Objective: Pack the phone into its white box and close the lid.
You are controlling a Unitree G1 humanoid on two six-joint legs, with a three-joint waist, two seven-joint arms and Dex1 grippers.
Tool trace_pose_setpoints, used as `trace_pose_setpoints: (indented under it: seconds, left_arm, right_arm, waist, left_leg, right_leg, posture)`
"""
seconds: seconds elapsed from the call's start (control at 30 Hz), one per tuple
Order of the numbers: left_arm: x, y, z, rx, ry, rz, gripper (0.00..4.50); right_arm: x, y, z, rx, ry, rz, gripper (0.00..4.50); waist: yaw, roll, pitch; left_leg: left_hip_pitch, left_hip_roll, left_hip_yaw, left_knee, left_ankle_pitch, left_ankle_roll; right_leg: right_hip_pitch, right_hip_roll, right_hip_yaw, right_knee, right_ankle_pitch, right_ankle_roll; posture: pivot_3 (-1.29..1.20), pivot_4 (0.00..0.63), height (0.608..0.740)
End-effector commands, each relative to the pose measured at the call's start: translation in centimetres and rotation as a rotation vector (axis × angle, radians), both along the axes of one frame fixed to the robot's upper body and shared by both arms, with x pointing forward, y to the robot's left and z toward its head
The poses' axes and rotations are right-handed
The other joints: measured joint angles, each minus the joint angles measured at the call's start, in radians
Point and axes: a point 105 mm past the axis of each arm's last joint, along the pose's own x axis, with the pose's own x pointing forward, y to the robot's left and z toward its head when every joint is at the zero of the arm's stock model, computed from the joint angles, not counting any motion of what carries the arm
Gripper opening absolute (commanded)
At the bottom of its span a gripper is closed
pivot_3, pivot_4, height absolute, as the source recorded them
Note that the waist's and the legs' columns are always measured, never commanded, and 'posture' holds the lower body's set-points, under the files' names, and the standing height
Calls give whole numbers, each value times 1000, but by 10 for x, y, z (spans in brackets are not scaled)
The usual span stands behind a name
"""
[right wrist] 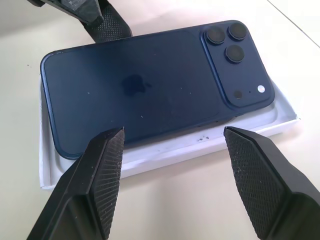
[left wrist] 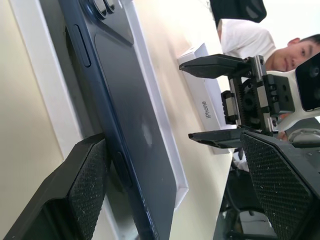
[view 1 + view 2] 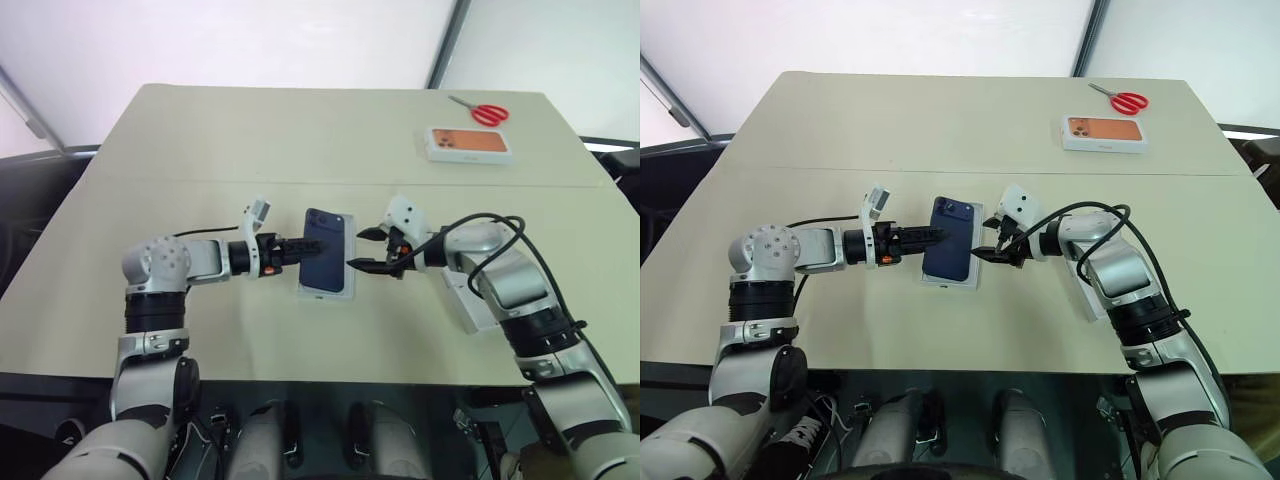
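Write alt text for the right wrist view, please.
A dark blue phone lies camera side up, sitting skewed in the white box on a beige table. The right tool hovers open beside it.

1. A wide beige table (image 3: pixel 300 150) fills the middle of the frame, a seam line crossing it
2. Pale bright wall panels (image 3: pixel 250 40) span the top, split by a dark slanted post (image 3: pixel 447 42) at upper right
3. Dark floor shows at the left edge

table (image 3: pixel 200 150): beige
middle: white box (image 1: pixel 165 152)
far right: red scissors (image 3: pixel 487 112), beside them box with orange phone picture (image 3: pixel 468 144)
right side: lid (image 2: pixel 206 105)
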Motion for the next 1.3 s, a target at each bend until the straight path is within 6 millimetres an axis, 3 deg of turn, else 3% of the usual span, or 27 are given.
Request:
trace_pose_setpoints:
  seconds: [0.03,0.3,0.53,0.8,0.93,1.03,1.2,1.23,1.27,1.3]
  left_arm:
    - [4,3,6,-1,-32,21,4200]
    - [7,-4,9,8,-64,19,4200]
    - [3,6,12,29,-77,22,4200]
    - [-3,13,32,57,-158,3,4200]
    - [9,30,24,100,-158,109,4200]
    - [21,51,19,115,-139,221,3323]
    - [26,60,13,155,-147,262,857]
    - [26,59,11,165,-148,261,297]
    - [24,54,7,175,-144,241,21]
    - [22,48,2,193,-145,221,21]
  right_arm:
    - [3,4,14,19,-55,13,3321]
    - [3,7,13,26,-53,11,3321]
    - [3,5,11,25,-48,4,3321]
    - [6,10,12,32,-54,11,3321]
    - [11,8,13,55,-50,-15,3321]
    - [16,0,16,51,-75,-58,2419]
    - [18,-9,14,26,-93,-84,12]
    - [18,-9,13,23,-93,-81,0]
    - [18,-10,10,4,-99,-84,0]
    - [18,-11,6,-12,-98,-85,0]
  waist:
    - [0,0,0]
    - [1,0,0]
    - [0,0,0]
    - [-1,0,0]
    - [0,0,0]
    - [0,0,0]
    - [0,0,0]
    - [0,0,0]
    - [1,0,0]
    - [1,0,0]
  left_leg:
    - [0,0,0,0,0,0]
    - [0,0,0,0,0,0]
    - [0,0,0,0,0,0]
    - [0,0,0,0,0,0]
    - [0,0,0,0,0,0]
    - [0,0,0,0,0,0]
    - [0,0,0,0,0,0]
    - [0,0,0,0,0,0]
    - [0,0,0,0,0,0]
    - [0,0,0,0,0,0]
  right_leg:
    - [0,0,0,0,0,0]
    - [0,0,0,0,0,0]
    - [0,0,0,0,0,0]
    - [0,0,0,0,0,0]
    - [0,0,0,0,0,0]
    - [0,0,0,0,0,0]
    - [0,1,0,0,0,0]
    - [0,1,0,0,0,0]
    - [0,1,0,0,0,0]
    - [0,1,0,0,0,0]
  posture:
    - [0,150,738]
    - [0,150,738]
    - [0,150,738]
    - [0,150,738]
    - [0,150,738]
    - [0,150,738]
    - [0,150,738]
    - [0,150,738]
    - [0,150,738]
    - [0,150,738]
